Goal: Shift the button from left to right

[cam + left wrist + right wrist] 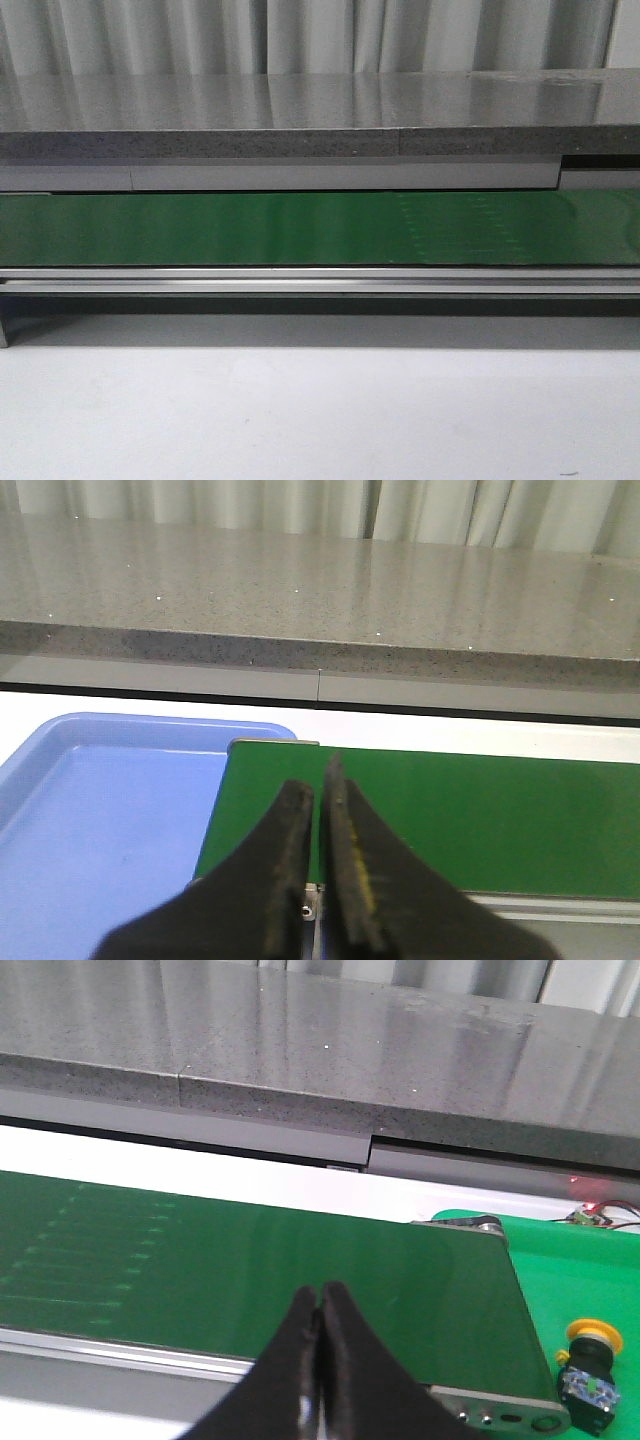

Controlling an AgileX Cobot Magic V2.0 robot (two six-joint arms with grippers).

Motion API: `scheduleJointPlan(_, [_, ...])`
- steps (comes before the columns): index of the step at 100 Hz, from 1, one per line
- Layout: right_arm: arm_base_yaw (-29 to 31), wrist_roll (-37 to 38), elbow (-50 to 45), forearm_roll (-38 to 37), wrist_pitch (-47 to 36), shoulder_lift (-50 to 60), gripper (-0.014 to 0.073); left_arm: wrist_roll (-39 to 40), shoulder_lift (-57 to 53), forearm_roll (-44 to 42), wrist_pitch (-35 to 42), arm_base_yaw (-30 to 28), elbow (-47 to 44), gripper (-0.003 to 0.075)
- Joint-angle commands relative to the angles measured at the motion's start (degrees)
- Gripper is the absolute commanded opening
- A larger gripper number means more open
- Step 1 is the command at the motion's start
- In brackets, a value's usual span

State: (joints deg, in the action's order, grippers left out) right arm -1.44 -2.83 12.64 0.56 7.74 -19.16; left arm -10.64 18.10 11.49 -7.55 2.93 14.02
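The button, with an orange-yellow cap and a black body with green marks, stands on a bright green surface just past the right end of the green conveyor belt. It shows only in the right wrist view. My right gripper is shut and empty above the belt's near edge, well to the left of the button. My left gripper is shut and empty over the belt's left end. Neither gripper shows in the front view.
A blue tray lies beside the belt's left end. The belt runs across the front view with a metal rail along its near side. A grey stone counter stands behind it. White table lies in front.
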Motion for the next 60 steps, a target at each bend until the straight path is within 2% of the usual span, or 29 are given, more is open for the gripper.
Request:
scheduleJointPlan(1, [-0.1,1.8,-1.05,-1.66,-4.99,3.66,-0.0068,-0.12,0.48,0.7,4.96,0.58,1.52,0.0005])
scheduleJointPlan(38, [-0.1,2.13,-12.73,-2.5,-4.99,20.8,-0.0068,-0.12,0.48,0.7,4.96,0.58,1.52,0.0005])
scheduleJointPlan(60, [-0.27,2.41,-14.33,-2.5,-5.18,20.63,-0.0068,-0.12,0.48,0.7,4.96,0.58,1.52,0.0005])
